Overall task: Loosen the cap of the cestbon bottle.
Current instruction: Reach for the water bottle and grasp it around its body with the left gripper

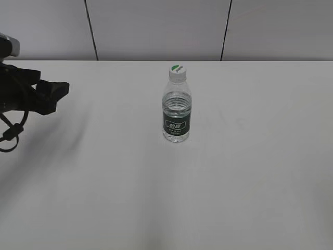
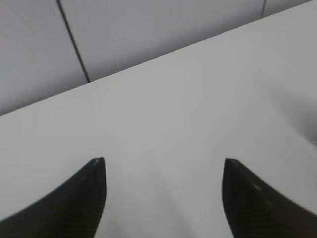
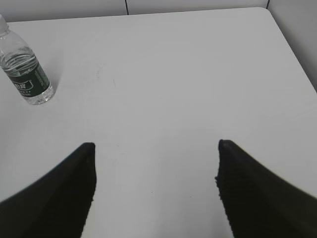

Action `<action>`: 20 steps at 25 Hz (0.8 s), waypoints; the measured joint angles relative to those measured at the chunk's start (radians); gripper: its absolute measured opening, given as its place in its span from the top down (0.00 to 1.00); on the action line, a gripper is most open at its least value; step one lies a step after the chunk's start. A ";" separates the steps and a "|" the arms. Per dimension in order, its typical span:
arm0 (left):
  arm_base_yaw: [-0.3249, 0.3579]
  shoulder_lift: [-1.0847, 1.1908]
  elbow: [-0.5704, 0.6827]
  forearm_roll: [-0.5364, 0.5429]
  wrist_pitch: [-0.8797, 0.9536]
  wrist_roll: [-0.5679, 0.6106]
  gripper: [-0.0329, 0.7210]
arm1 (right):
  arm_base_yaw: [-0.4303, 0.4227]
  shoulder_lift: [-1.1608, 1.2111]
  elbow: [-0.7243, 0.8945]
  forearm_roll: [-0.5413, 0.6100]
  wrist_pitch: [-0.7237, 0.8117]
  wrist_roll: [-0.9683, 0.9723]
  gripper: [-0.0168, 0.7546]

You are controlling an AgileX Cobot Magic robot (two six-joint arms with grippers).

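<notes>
A small clear water bottle stands upright on the white table, toward its far middle. Its dark green label carries white lettering too small to read. The white cap, marked with green, sits on top. The left gripper and right gripper both have their jaws spread wide and hold nothing, well apart from the bottle.

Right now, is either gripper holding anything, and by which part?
Nothing is held. Left gripper and right gripper are both open and empty; the cestbon bottle stands untouched.
</notes>
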 joint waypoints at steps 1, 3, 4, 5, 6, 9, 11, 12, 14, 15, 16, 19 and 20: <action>0.000 0.015 0.000 0.038 -0.031 -0.008 0.22 | 0.000 0.000 0.000 0.000 0.000 0.000 0.23; 0.000 0.048 -0.001 0.103 -0.106 -0.027 0.22 | 0.000 0.000 0.000 0.000 0.000 0.000 0.23; 0.000 0.066 -0.001 0.132 -0.137 -0.042 0.22 | 0.000 0.000 0.000 0.000 0.000 0.000 0.23; 0.000 0.082 -0.001 0.159 -0.170 -0.054 0.22 | 0.000 0.000 0.000 0.000 0.000 0.000 0.23; 0.000 0.104 -0.001 0.180 -0.204 -0.063 0.22 | 0.000 0.000 0.000 0.000 0.000 0.000 0.23; 0.000 0.179 -0.010 0.250 -0.275 -0.096 0.22 | 0.000 0.000 0.000 0.000 0.000 0.000 0.23; 0.000 0.241 -0.034 0.307 -0.301 -0.124 0.22 | 0.000 0.000 0.000 0.000 0.000 0.000 0.23; 0.000 0.268 -0.052 0.340 -0.312 -0.144 0.22 | 0.000 0.000 0.000 0.000 0.000 0.000 0.23; 0.000 0.338 -0.092 0.399 -0.335 -0.188 0.22 | 0.000 0.000 0.000 0.000 0.000 0.000 0.23; 0.000 0.363 -0.116 0.427 -0.349 -0.214 0.22 | 0.000 0.000 0.000 0.000 0.000 0.000 0.23; 0.000 0.393 -0.135 0.453 -0.369 -0.240 0.22 | 0.000 0.000 0.000 0.000 0.000 0.000 0.23; 0.000 0.460 -0.202 0.526 -0.413 -0.299 0.22 | 0.000 0.000 0.000 0.000 0.000 0.000 0.23; 0.000 0.481 -0.218 0.551 -0.422 -0.312 0.22 | 0.000 0.000 0.000 0.000 0.000 0.000 0.23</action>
